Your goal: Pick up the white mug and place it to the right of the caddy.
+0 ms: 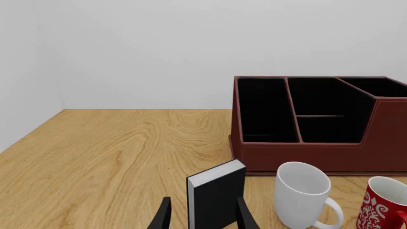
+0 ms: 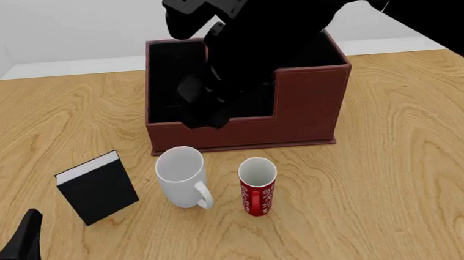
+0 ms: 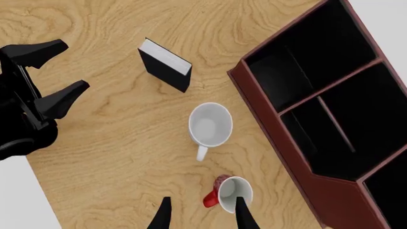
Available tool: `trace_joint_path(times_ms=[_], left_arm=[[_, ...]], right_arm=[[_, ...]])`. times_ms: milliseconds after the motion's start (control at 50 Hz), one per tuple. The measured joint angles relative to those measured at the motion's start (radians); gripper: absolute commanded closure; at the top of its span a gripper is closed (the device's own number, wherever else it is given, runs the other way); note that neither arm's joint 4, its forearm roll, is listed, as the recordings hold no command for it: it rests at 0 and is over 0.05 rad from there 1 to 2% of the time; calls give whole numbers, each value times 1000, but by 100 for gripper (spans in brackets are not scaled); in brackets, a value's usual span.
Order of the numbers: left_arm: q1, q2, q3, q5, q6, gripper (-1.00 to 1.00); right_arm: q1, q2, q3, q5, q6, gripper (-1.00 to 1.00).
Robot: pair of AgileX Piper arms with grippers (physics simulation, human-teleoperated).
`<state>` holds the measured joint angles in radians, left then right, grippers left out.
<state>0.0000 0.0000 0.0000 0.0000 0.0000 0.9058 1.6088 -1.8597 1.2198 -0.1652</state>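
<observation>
Mug [image 2: 181,181] (white) stands upright before caddy [image 2: 312,100].

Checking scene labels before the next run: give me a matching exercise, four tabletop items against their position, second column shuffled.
Items:
1. white mug
2. red mug
3. black book
4. caddy

Positions in the front view:
A. farthest back on the table, behind both mugs
B. farthest left, standing upright
C. between the book and the other mug
D. rightmost of the three front items

Pairs: 1-C, 2-D, 3-B, 4-A
</observation>
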Motion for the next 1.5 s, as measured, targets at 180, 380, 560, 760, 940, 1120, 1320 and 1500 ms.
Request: trace_joint_path(times_ms=[180, 380, 560, 760, 940, 1120, 1320, 1500], left_arm=[[0, 0, 0, 0, 0, -100], [0, 0, 0, 0, 0, -100], [0, 0, 0, 0, 0, -100], [0, 0, 0, 0, 0, -100], [0, 0, 0, 0, 0, -100], [0, 0, 0, 0, 0, -100], [0, 0, 0, 0, 0, -100], [0, 0, 0, 0, 0, -100]], right_arm=[[27, 44, -40, 0, 35, -100], [30, 92, -83, 0, 60, -100], [23, 126, -115, 0, 81, -100], [24, 167, -145, 0, 95, -100], [6, 206, -175, 0, 92, -100], [-13, 238, -200, 0, 98, -100], [-15, 269, -222, 0, 119, -100], [-12, 298, -239, 0, 138, -100]])
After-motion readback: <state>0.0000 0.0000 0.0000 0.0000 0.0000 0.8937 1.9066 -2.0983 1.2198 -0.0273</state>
